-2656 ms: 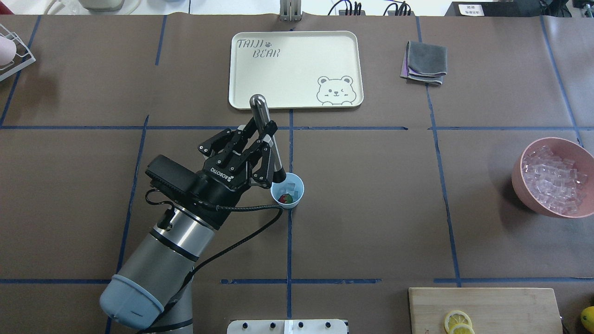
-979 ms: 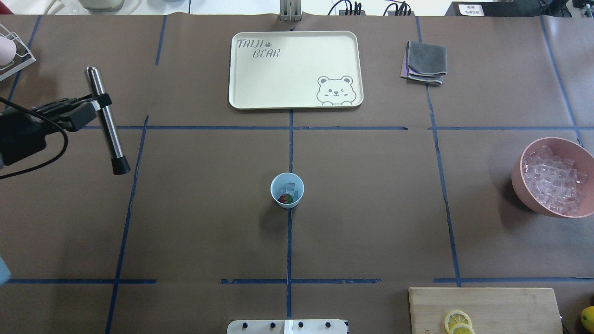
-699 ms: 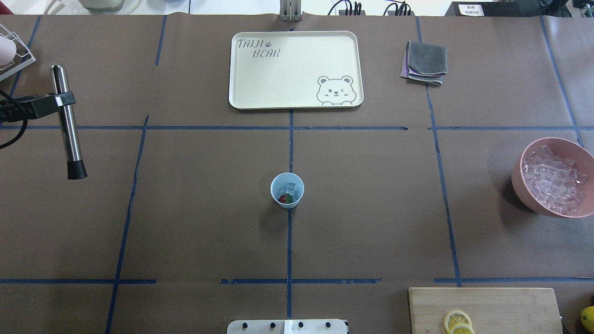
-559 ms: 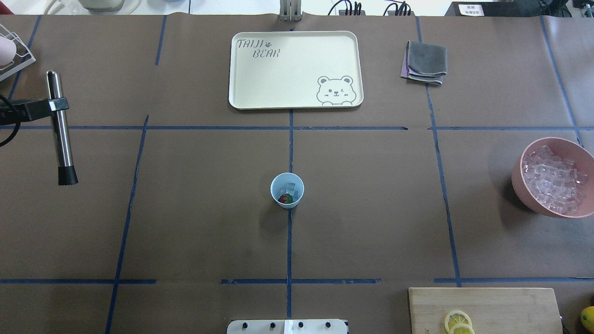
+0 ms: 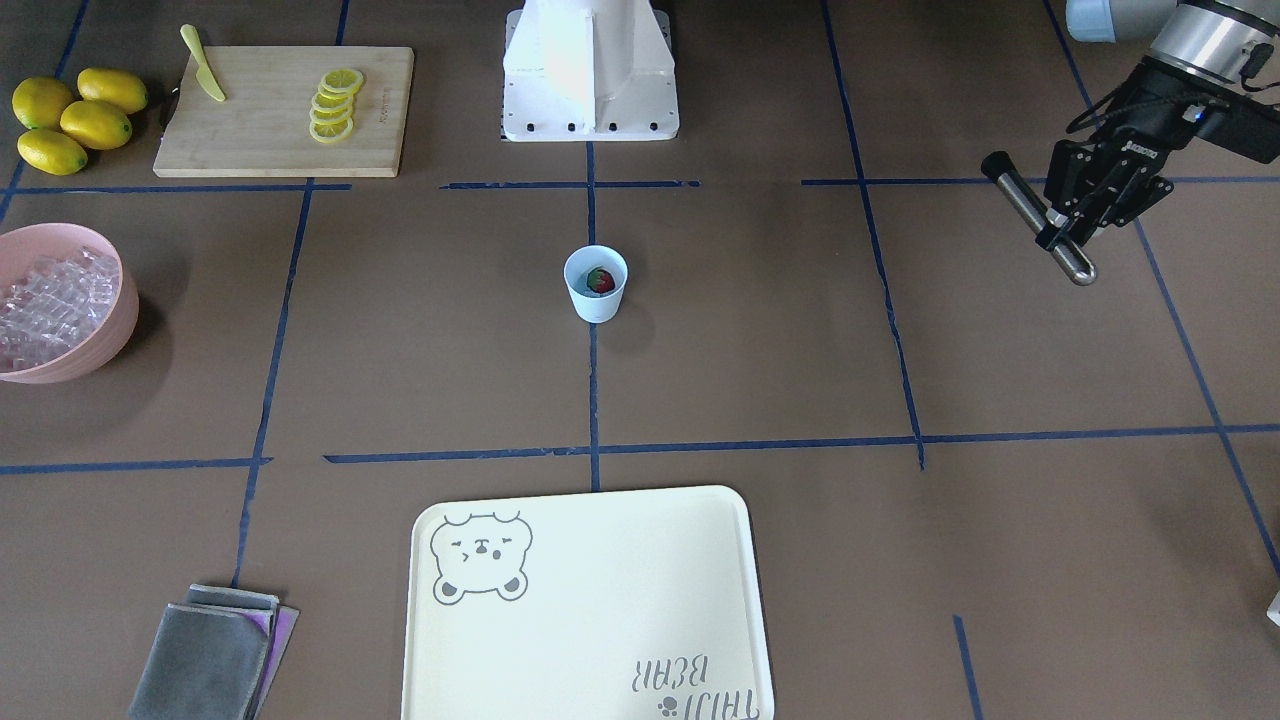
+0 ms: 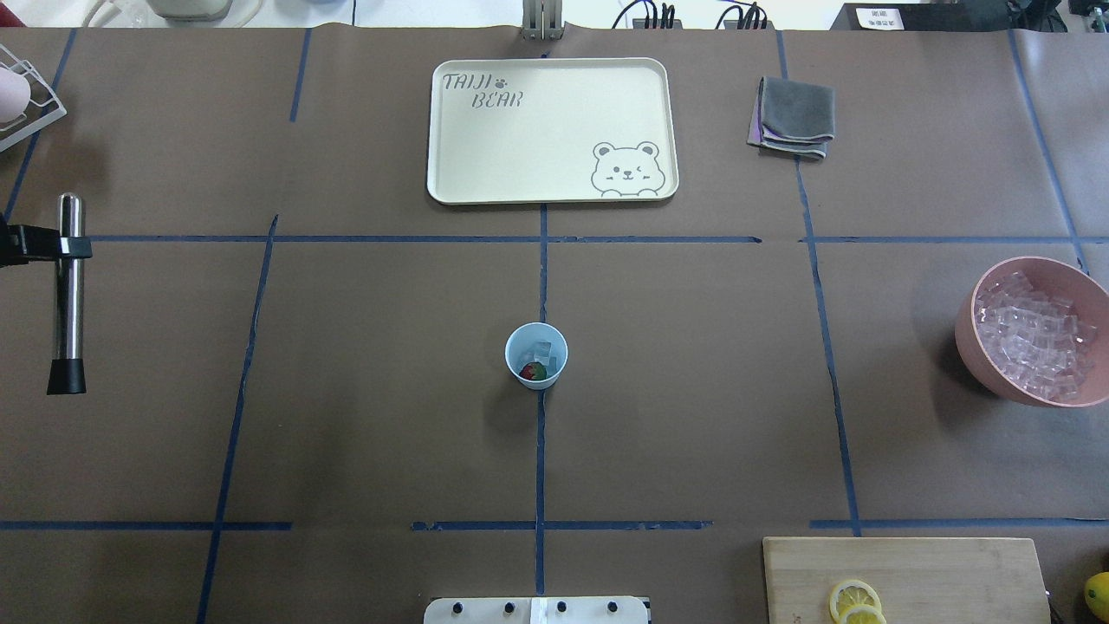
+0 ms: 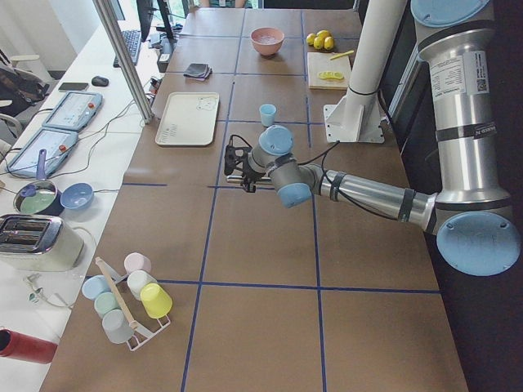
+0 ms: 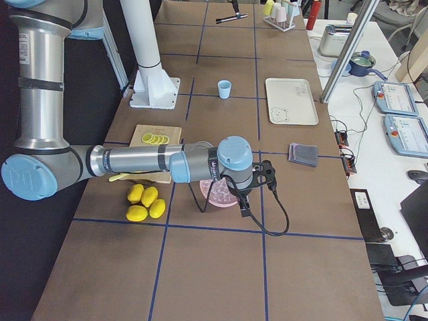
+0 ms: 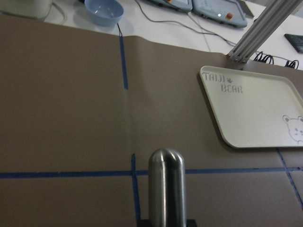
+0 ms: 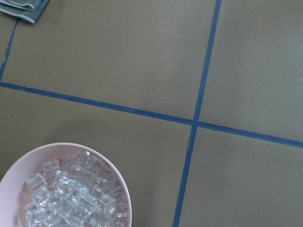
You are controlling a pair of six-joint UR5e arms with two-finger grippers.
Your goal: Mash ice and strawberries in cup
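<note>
The cup [image 6: 536, 355] stands upright at the middle of the tabletop [image 6: 693, 433]. Inside it are the strawberry [image 6: 532, 371], red with a fleck of green, and a few ice cubes [image 6: 541, 350]. From overhead the berry looks whole and the cubes keep their edges, though the cup is small in view and any light crushing might not show.

The left gripper [image 5: 1060, 232] is clamped on a steel muddler [image 5: 1020, 200], held above the tabletop's left end, well apart from the cup. The right gripper [image 8: 267, 175] hangs beside the pink bowl [image 6: 964, 334] of spare ice; it is open.

Loading the cup looks finished. The mashing itself shows little result, but it appears to be over.
</note>
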